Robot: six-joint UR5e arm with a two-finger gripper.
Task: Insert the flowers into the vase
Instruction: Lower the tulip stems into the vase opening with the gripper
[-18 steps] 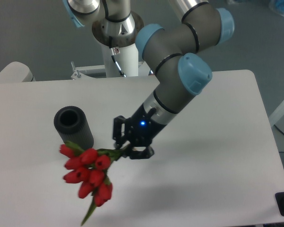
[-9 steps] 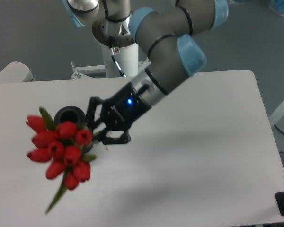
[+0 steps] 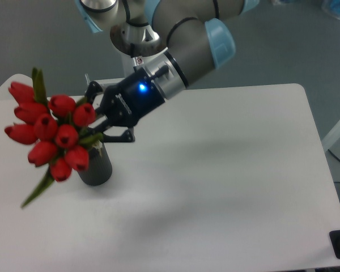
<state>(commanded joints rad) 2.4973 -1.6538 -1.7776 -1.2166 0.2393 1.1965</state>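
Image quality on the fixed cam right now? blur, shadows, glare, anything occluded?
Fixed camera: even, soft lighting, no glare; the table carries only faint diffuse shadows. The flowers and gripper look slightly soft. The blue LED on the wrist blooms a little. The flowers hide most of the vase, including its mouth.

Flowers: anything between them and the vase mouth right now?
No separate obstacle is visible. The gripper holds the flowers in front of the vase, and the bunch itself hides the vase mouth from this camera, so the opening can't be checked. Nothing else stands near it on the table.
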